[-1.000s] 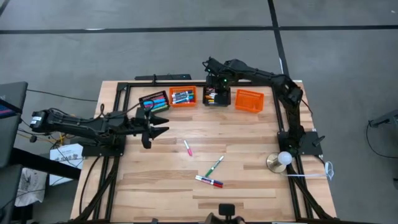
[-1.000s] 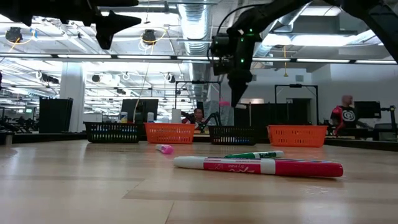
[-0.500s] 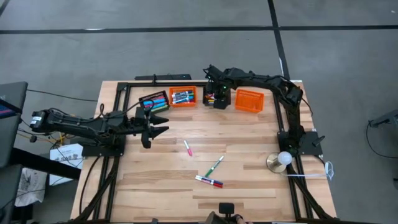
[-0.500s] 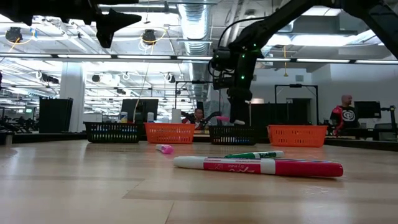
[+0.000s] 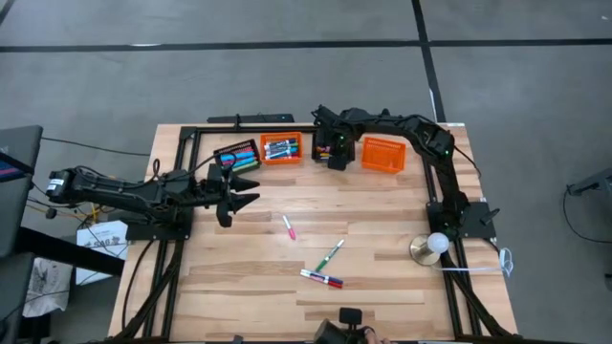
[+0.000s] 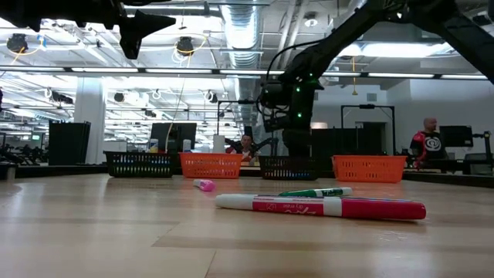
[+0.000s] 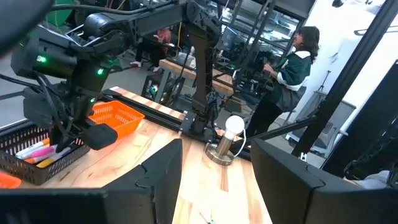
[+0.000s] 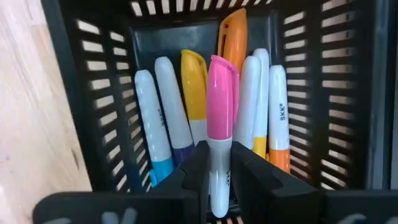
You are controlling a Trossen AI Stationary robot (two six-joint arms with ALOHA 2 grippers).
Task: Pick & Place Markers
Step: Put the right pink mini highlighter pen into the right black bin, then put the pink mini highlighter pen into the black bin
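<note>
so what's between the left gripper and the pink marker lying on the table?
High view: bare wood only between the left gripper and the pink marker.

High view straight down; low view table-level; both share table (image 5: 382, 229).

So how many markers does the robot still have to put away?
Many markers already lie in the baskets. The right gripper, down in the black basket, holds a pink-capped marker. Three are left on the table: pink, green and red.
</note>
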